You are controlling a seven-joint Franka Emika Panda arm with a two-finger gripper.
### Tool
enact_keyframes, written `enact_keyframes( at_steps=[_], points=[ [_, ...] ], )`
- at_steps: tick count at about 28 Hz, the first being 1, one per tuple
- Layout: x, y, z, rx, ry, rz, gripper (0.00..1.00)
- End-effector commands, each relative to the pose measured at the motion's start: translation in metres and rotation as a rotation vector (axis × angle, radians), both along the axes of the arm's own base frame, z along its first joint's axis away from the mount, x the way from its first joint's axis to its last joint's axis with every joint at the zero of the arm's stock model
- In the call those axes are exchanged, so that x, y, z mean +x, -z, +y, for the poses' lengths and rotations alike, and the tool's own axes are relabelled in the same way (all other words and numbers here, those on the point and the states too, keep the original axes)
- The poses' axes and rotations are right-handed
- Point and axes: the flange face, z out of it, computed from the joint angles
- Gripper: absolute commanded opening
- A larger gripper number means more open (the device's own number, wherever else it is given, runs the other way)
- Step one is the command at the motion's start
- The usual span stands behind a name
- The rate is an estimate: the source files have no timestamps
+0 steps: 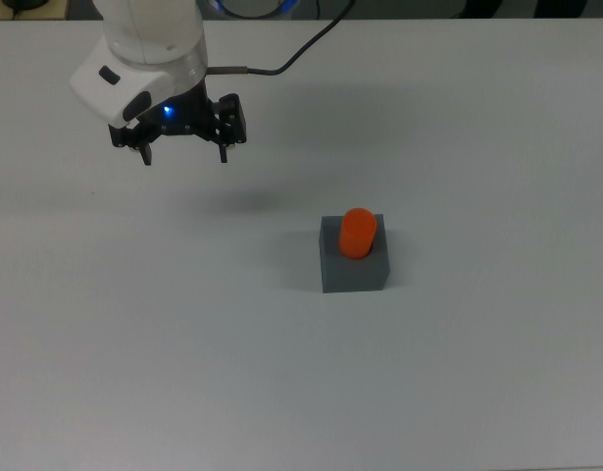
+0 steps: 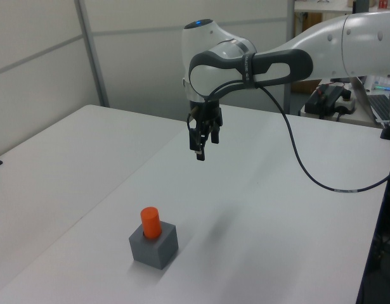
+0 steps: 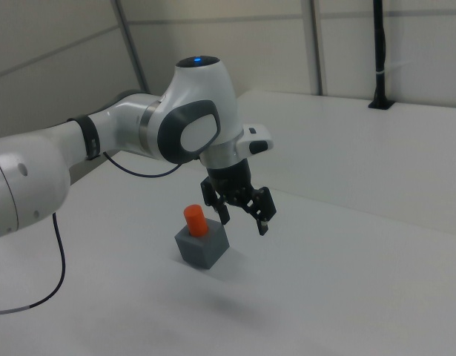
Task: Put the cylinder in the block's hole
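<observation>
The orange cylinder [image 1: 358,233] [image 2: 150,222] [image 3: 196,221] stands upright in the top of the dark grey block [image 1: 354,262] [image 2: 155,245] [image 3: 202,245], filling the hole, which is hidden beneath it. My gripper [image 1: 185,155] [image 2: 199,149] [image 3: 243,219] hangs open and empty in the air, well away from the block, toward the top view's upper left. Nothing is between its black fingers.
The white table [image 1: 458,373] stretches around the block. A black cable [image 1: 291,59] runs from the arm off the far edge. In the left view, wall panels stand behind the table and equipment sits at the left view's right.
</observation>
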Motion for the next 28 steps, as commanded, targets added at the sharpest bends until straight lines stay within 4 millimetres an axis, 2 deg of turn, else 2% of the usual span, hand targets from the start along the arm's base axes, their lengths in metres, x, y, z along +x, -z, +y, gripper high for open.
enact_keyframes(
  at_steps=[1, 28],
  points=[
    [-0.0043, -0.0007, 0.0009, -0.008, -0.005, 0.011, 1.0],
    [-0.0068, -0.0015, -0.0049, -0.01, -0.007, 0.027, 1.0]
  ],
)
